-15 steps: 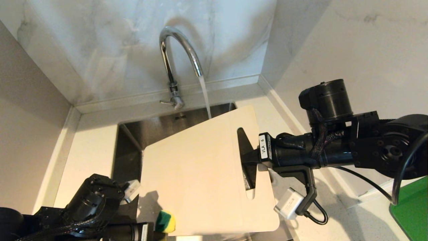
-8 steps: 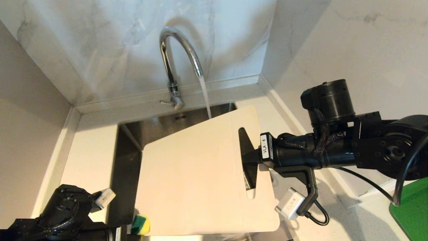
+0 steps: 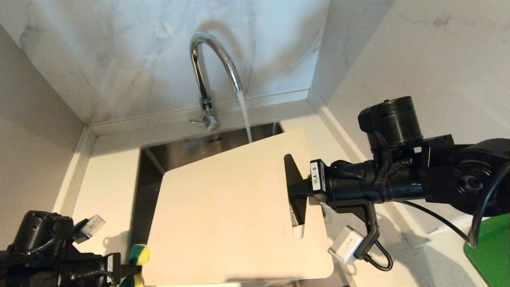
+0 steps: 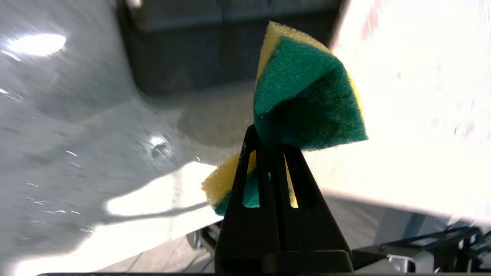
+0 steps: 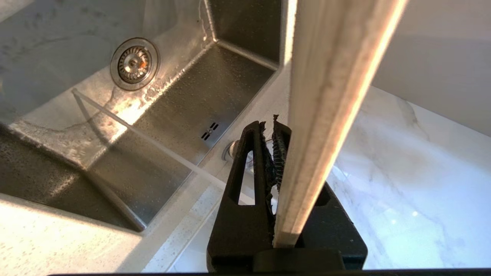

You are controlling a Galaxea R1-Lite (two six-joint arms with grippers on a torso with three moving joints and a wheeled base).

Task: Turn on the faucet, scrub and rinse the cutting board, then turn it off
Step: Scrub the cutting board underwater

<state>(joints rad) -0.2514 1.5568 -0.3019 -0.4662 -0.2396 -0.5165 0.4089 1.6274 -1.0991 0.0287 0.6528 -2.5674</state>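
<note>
Cutting board (image 3: 227,211) clamped in right jaws over sink (image 3: 179,151), left jaws pinching sponge (image 4: 303,96)

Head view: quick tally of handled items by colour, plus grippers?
Cream-white: 1, the cutting board
Green and yellow: 1, the sponge
Chrome: 1, the faucet, water running
Bright green: 1, flat object at the right edge
Black grippers: 2, left gripper on the sponge, right gripper on the board
Total: 6
</note>
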